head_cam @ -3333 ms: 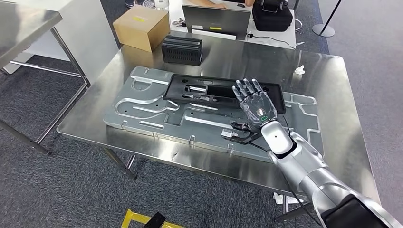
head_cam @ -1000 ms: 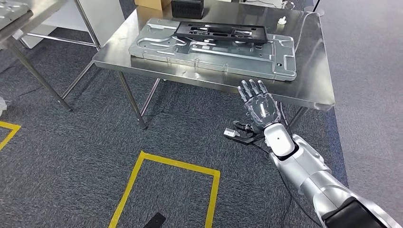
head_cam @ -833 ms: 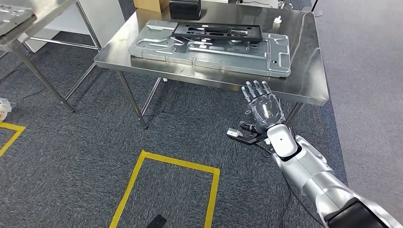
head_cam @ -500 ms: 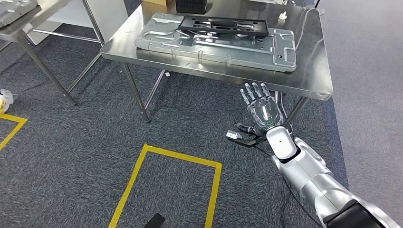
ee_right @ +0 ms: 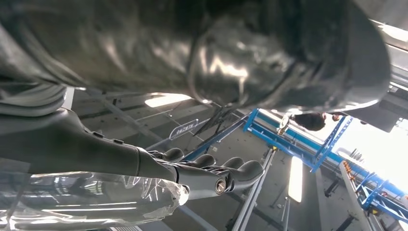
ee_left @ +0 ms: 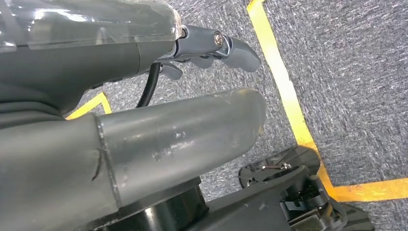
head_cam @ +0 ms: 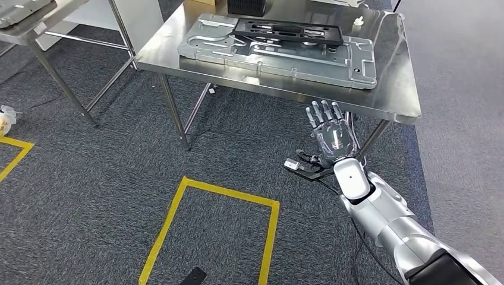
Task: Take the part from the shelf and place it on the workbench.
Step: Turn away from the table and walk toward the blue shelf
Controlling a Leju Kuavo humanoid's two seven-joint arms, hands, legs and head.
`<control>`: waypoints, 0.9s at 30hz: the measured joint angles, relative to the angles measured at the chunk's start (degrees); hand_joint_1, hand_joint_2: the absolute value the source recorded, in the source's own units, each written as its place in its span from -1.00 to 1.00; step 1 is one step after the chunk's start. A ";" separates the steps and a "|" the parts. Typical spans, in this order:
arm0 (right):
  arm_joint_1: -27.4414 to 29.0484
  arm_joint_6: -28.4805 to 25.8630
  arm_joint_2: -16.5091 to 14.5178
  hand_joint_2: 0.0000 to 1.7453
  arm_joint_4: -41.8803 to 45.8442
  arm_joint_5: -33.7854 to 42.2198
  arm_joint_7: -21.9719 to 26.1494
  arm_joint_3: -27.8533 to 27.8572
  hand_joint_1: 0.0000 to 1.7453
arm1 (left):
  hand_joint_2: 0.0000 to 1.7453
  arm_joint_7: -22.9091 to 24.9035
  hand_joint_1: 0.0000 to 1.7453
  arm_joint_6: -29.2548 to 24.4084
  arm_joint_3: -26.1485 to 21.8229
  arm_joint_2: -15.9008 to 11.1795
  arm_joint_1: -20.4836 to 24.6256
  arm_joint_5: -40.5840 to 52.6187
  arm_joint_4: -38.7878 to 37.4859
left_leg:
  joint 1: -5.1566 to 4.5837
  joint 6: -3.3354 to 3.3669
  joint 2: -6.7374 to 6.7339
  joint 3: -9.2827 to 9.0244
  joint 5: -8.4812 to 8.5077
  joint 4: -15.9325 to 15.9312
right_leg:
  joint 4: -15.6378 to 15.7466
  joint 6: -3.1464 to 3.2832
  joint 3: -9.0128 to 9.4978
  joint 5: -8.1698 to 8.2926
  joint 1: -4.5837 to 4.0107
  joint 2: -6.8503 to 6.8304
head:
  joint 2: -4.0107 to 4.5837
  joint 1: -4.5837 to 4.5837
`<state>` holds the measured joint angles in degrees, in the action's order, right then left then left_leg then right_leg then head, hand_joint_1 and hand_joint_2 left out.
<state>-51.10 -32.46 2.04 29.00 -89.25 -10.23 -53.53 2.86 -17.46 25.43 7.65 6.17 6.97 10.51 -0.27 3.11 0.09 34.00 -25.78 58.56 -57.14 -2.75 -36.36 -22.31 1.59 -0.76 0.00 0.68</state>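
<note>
The black slotted part point(head_cam: 288, 31) lies flat on a silver machined plate point(head_cam: 333, 59) on the steel workbench point(head_cam: 392, 95), at the far side of the head view. My right hand point(head_cam: 333, 133) is raised in front of the bench's near edge and below it, palm down, fingers spread, holding nothing. It is well apart from the part. In the right wrist view the same hand point(ee_right: 144, 168) shows straight fingers against a ceiling. My left hand point(ee_left: 144, 96) hangs over the grey carpet, thumb and fingers extended, with nothing in it.
A yellow tape rectangle point(head_cam: 172, 219) marks the carpet in front of me. A second steel table point(head_cam: 35, 12) stands at the far left. A black box point(head_cam: 246, 6) and a small white object point(head_cam: 358, 21) sit at the bench's far side. Cables hang by the bench's right leg.
The camera has moved back: earlier the right hand hovered over the part on the bench, now the bench lies farther ahead. The right hand stays spread and empty; the part has not moved.
</note>
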 joint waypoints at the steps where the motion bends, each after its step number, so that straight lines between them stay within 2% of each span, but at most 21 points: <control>1: -0.01 0.00 0.02 -1.00 -0.01 -0.01 -0.02 -0.03 -1.00 | -1.00 0.00 -1.00 -0.01 -0.01 0.00 0.00 0.00 0.00 | 0.11 0.30 0.08 0.03 0.25 -0.19 | -0.67 -0.15 -0.28 -0.71 0.05 -0.02 | 0.00 0.01; 2: -0.03 0.01 0.06 -1.00 -0.01 -0.02 -0.05 -0.06 -1.00 | -1.00 0.00 -1.00 -0.03 -0.03 0.00 0.00 0.00 0.00 | 0.23 0.60 0.16 0.09 0.52 -0.38 | -2.44 -0.21 -1.02 -2.18 0.06 0.03 | 0.00 0.02; 3: -0.02 0.01 0.10 -1.00 -0.02 -0.04 -0.08 -0.09 -1.00 | -1.00 0.00 -1.00 -0.05 -0.04 0.00 -0.01 0.00 0.00 | 0.29 0.83 0.28 0.22 0.76 -0.48 | -5.53 -0.19 -2.27 -4.32 0.07 0.12 | 0.00 0.03; 5: 0.16 0.03 0.17 -1.00 -0.06 -0.13 -0.10 -0.17 -1.00 | -1.00 0.00 -1.00 -0.09 -0.09 0.00 -0.06 0.00 0.00 | 0.18 0.96 0.79 0.69 1.07 -0.44 | -13.75 -0.06 -5.47 -8.71 0.00 0.20 | 0.00 0.03; 6: 0.31 0.05 0.19 -1.00 -0.11 -0.18 -0.09 -0.21 -1.00 | -1.00 0.00 -1.00 -0.09 -0.13 -0.01 -0.11 0.00 0.00 | 0.13 0.93 1.17 0.90 1.19 -0.38 | -16.67 0.04 -6.50 -9.81 -0.03 0.23 | 0.00 0.03; 7: 0.45 0.07 0.21 -1.00 -0.17 -0.22 -0.08 -0.23 -1.00 | -1.00 0.00 -1.00 -0.09 -0.19 -0.02 -0.19 0.00 0.00 | 0.07 0.85 1.68 1.08 1.30 -0.31 | -17.43 0.25 -6.47 -9.76 -0.09 0.29 | 0.00 0.03; 8: 0.53 0.09 0.22 -1.00 -0.23 -0.23 -0.06 -0.23 -1.00 | -1.00 0.00 -1.00 -0.09 -0.24 -0.02 -0.27 0.00 0.00 | 0.03 0.73 2.27 1.19 1.39 -0.24 | -15.69 0.58 -5.19 -8.64 -0.17 0.51 | 0.00 0.03; 9: 0.51 0.10 0.24 -1.00 -0.26 -0.27 -0.04 -0.23 -1.00 | -1.00 -0.01 -1.00 -0.09 -0.29 -0.03 -0.31 0.00 0.00 | 0.00 0.60 2.85 1.24 1.47 -0.18 | -12.07 1.03 -3.01 -6.90 -0.29 1.17 | 0.00 0.04; 11: 0.34 0.12 0.44 -1.00 -0.29 -0.34 -0.02 -0.22 -1.00 | -1.00 -0.01 -1.00 -0.08 -0.33 0.04 -0.31 0.00 0.00 | 0.09 0.17 3.94 1.51 1.70 -0.08 | -4.32 2.09 1.26 -4.42 -0.42 3.97 | 0.00 -0.04; 12: 0.29 0.13 0.56 -1.00 -0.30 -0.38 0.02 -0.22 -1.00 | -1.00 -0.02 -1.00 -0.07 -0.35 0.05 -0.28 0.00 0.00 | 0.25 -0.15 4.42 1.74 1.87 -0.06 | -2.16 2.38 2.31 -3.98 -0.55 4.96 | 0.00 -0.05; 13: 0.28 0.15 0.66 -1.00 -0.31 -0.39 0.05 -0.21 -1.00 | -1.00 -0.02 -1.00 -0.02 -0.37 0.06 -0.26 0.00 0.00 | 0.47 -0.57 4.94 2.01 2.05 -0.08 | -1.30 2.53 2.64 -4.04 -0.67 5.40 | 0.00 -0.08; 15: 0.28 0.17 0.57 -1.00 -0.30 -0.41 0.11 -0.21 -1.00 | -1.00 -0.02 -1.00 0.04 -0.40 -0.01 -0.39 0.00 0.00 | 0.70 -1.45 5.90 2.34 2.35 -0.28 | -0.73 2.62 2.81 -3.73 -0.70 4.09 | 0.00 -0.04; 16: 0.25 0.18 0.50 -1.00 -0.29 -0.41 0.10 -0.21 -1.00 | -1.00 -0.01 -1.00 0.05 -0.41 -0.05 -0.51 0.00 0.00 | 0.59 -1.81 5.43 2.55 2.05 -0.03 | -0.27 2.80 3.06 -3.51 -0.53 3.39 | 0.00 -0.11; 17: 0.20 0.19 0.43 -1.00 -0.28 -0.41 0.10 -0.21 -1.00 | -1.00 -0.01 -1.00 0.03 -0.42 -0.09 -0.61 0.00 0.00 | 0.51 -2.14 4.39 3.15 1.11 1.17 | 0.20 3.03 3.29 -3.27 -0.36 2.58 | 0.00 -0.27; 19: 0.16 0.21 0.43 -1.00 -0.30 -0.41 0.09 -0.21 -1.00 | -1.00 0.00 -1.00 0.01 -0.43 -0.18 -0.65 0.00 0.00 | 0.60 -2.71 1.68 5.73 -2.32 6.88 | 0.57 3.36 3.45 -3.03 -0.34 1.06 | 0.00 -0.58; 20: 0.20 0.23 0.45 -1.00 -0.32 -0.41 0.09 -0.21 -1.00 | -1.00 -0.01 -1.00 0.02 -0.44 -0.21 -0.64 0.00 0.00 | 0.80 -3.01 0.96 7.48 -4.10 10.74 | 0.44 3.43 3.32 -3.04 -0.40 0.26 | 0.00 -0.67; 21: 0.32 0.25 0.46 -1.00 -0.34 -0.41 0.10 -0.21 -1.00 | -1.00 -0.01 -1.00 0.02 -0.44 -0.24 -0.66 0.01 0.00 | 0.93 -3.28 0.63 8.78 -5.10 13.70 | 0.26 3.43 3.17 -3.09 -0.45 -0.49 | 0.00 -0.67; 22: 0.44 0.27 0.47 -1.00 -0.36 -0.41 0.12 -0.21 -1.00 | -1.00 -0.02 -1.00 0.02 -0.44 -0.26 -0.71 0.01 0.00 | 1.01 -3.50 0.41 9.24 -5.17 14.97 | 0.07 3.40 3.04 -3.17 -0.46 -1.24 | 0.00 -0.67; 23: 0.54 0.28 0.47 -1.00 -0.37 -0.41 0.15 -0.21 -1.00 | -1.00 -0.02 -1.00 0.01 -0.44 -0.28 -0.77 0.02 0.00 | 1.06 -3.64 0.15 8.52 -4.22 13.98 | -0.14 3.34 2.94 -3.28 -0.45 -1.97 | 0.00 -0.68; 25: 0.58 0.28 0.47 -1.00 -0.37 -0.41 0.24 -0.16 -1.00 | -1.00 -0.02 -1.00 0.00 -0.44 -0.38 -0.82 0.03 0.00 | 1.00 -3.59 -1.40 4.28 -1.13 6.53 | -0.66 3.02 2.87 -3.63 -0.44 -3.23 | 0.00 -0.68; 27: 0.48 0.28 0.52 -1.00 -0.38 -0.40 0.32 0.03 -1.00 | -1.00 -0.03 -1.00 0.01 -0.45 -0.46 -0.78 0.10 0.00 | 0.66 -3.02 -2.60 1.09 0.45 0.77 | -1.18 2.47 2.76 -3.96 -0.69 -4.16 | 0.00 -0.65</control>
<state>-50.61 -32.17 2.56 28.63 -89.65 -9.92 -53.51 2.83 -17.46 24.97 7.19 5.39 7.07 10.51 0.39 0.09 -2.51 35.09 -25.33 59.33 -58.32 -0.28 -33.60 -26.28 0.90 -4.93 0.00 0.03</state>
